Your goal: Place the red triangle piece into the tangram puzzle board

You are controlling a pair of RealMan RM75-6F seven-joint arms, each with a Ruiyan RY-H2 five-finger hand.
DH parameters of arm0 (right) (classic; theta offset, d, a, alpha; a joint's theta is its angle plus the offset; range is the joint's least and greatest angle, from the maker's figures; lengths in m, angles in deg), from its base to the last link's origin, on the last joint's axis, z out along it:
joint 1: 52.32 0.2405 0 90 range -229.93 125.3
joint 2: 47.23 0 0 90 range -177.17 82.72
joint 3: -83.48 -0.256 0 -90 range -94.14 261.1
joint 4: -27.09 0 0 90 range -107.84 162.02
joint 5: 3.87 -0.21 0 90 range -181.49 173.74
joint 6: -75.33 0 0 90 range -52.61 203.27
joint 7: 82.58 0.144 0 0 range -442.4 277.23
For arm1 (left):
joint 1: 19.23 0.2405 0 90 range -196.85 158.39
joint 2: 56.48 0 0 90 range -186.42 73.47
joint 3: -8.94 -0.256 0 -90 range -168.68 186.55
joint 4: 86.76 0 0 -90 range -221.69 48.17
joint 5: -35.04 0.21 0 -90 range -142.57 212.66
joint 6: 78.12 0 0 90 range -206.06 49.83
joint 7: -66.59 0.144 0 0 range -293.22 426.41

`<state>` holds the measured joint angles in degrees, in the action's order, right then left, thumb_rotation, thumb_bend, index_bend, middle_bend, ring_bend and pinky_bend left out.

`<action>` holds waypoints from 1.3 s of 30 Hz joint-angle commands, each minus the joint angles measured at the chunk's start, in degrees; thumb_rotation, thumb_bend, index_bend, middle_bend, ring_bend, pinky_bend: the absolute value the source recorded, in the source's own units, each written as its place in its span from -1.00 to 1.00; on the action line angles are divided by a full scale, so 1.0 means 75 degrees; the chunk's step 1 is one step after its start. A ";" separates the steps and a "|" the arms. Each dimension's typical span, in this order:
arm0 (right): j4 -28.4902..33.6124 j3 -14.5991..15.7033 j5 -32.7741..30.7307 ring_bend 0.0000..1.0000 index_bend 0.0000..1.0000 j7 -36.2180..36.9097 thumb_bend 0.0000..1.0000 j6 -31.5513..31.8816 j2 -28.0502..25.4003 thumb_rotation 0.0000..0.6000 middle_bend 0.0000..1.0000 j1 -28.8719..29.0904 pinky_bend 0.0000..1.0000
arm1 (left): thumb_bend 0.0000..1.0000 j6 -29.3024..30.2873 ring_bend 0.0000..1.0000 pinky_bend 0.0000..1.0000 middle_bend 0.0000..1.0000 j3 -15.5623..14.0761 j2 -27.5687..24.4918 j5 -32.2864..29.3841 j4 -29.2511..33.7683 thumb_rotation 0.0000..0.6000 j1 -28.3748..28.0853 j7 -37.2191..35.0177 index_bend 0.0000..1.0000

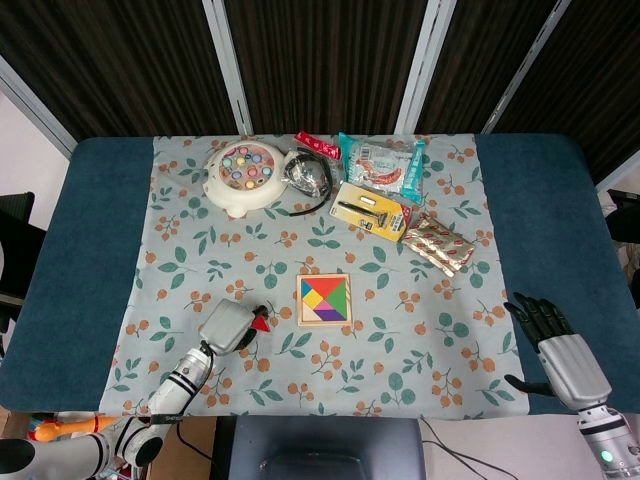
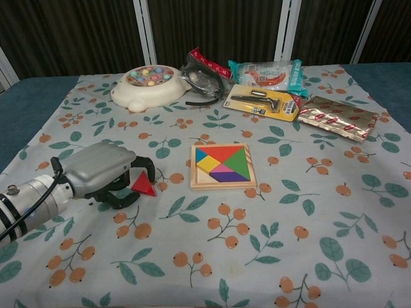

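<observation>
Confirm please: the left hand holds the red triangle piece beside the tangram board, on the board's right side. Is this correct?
Not quite. The left hand does hold the red triangle piece beside the tangram board, but on the board's left side, not its right. The chest view shows this most clearly, and the head view agrees.

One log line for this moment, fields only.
left hand: holds red triangle | board: triangle not yet in | right hand: open, idle
</observation>
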<state>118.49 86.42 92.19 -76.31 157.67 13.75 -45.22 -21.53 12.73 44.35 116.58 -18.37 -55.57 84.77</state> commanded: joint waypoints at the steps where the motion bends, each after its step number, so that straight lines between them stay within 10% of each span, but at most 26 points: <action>1: 0.0002 0.0006 0.0004 -1.00 -1.00 -0.0018 -0.70 -0.0014 0.0003 1.00 -1.00 0.0004 -1.00 | -0.26 0.0053 1.00 1.00 1.00 -0.0012 0.0015 0.0035 -0.0034 1.00 -0.0003 -0.0059 -0.09; 24: 0.0038 0.0079 0.0074 -1.00 -1.00 -0.0074 -0.70 -0.0142 -0.0031 1.00 -1.00 0.0055 -1.00 | -0.29 0.0534 1.00 1.00 1.00 0.0447 0.0056 -0.0284 0.0521 1.00 0.0038 -0.0433 0.27; 39: 0.0014 0.0142 0.0211 -1.00 -1.00 0.0178 -0.70 -0.0090 -0.0142 1.00 -1.00 0.0076 -1.00 | -0.28 0.0318 1.00 1.00 1.00 0.1075 0.0927 -0.1287 0.0768 1.00 -0.0563 0.1289 0.25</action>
<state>118.63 87.45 93.68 -75.08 156.91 12.77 -44.66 -18.88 20.08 49.83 108.58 -12.75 -59.10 92.47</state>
